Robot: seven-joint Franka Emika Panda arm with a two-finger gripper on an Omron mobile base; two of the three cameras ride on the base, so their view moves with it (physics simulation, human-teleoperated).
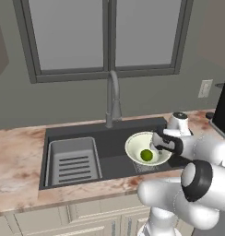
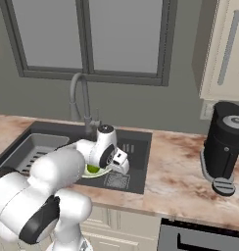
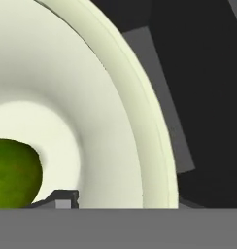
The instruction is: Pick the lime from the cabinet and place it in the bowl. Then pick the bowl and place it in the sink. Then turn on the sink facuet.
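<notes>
Right now our two-finger gripper (image 1: 156, 146) sits at the right-hand rim of the wide, pale greenish-white bowl (image 1: 135, 144), and its jaws look clamped on that rim; the hand view shows one dark finger tip (image 3: 63, 198) inside the wall, just beside the small, round, bright green lime (image 3: 14, 172). We judge that the bowl is being carried into the large dark grey rectangular sink (image 1: 115, 133). It hangs over the basin's right part, and we cannot tell whether its base touches the floor yet. To do this step well, we should keep the bowl level so the lime stays in the middle, lower it straight down and let go only once it rests flat. The lighter grey ribbed tray insert (image 1: 73, 161) lies well to the left, so it is no obstacle. The tall, slim grey metal gooseneck faucet (image 1: 113, 99) stands behind the bowl; we should withdraw upward, clear of its spout, before reaching for it.
</notes>
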